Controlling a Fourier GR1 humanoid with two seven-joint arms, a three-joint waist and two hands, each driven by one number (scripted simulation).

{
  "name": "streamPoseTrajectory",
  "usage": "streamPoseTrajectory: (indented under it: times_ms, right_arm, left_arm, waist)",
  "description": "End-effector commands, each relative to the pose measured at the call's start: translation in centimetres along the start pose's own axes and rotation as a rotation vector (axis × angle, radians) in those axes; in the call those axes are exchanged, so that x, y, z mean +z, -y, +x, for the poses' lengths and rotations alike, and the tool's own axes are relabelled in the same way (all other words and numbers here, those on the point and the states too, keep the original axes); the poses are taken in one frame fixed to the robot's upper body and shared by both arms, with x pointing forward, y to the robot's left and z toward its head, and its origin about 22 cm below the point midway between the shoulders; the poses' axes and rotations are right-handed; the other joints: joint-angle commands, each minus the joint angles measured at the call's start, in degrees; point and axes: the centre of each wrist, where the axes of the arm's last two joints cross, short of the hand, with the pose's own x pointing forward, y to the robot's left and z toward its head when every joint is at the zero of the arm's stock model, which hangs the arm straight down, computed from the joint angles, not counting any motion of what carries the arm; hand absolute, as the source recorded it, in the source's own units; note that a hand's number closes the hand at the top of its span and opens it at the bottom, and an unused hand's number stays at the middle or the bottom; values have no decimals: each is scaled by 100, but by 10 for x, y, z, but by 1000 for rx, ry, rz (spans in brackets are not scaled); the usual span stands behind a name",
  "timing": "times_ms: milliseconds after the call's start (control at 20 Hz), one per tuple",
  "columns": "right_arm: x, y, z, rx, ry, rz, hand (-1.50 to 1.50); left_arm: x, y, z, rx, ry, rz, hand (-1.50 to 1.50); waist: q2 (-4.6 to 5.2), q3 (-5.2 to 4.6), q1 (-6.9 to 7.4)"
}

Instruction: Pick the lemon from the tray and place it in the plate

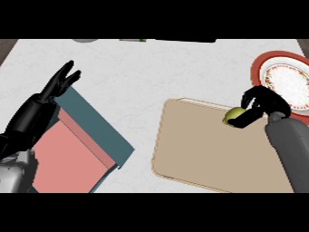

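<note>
One lemon (235, 113) gripped at the tray's (204, 149) far right corner

The right robot hand (263, 102) curls its fingers round the lemon, forearm lying across the tray's right edge. Well left of the tray, the left robot hand (56, 88) rests with fingers straight. The plate (292, 81) sits just right of the tray on pale counter (156, 72).
</note>
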Motion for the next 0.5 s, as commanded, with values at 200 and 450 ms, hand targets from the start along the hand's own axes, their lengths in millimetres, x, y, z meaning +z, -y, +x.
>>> streamPoseTrajectory:
  times_ms: [200,450]
  right_arm:
    - [-1,72,63,-62,-490,-491,150]
    - [7,105,122,-107,-705,-698,150]
  left_arm:
    - [-11,14,4,18,23,-88,0]
    - [-19,24,8,23,35,-134,0]
  waist:
    - [131,23,540]
    - [138,47,699]
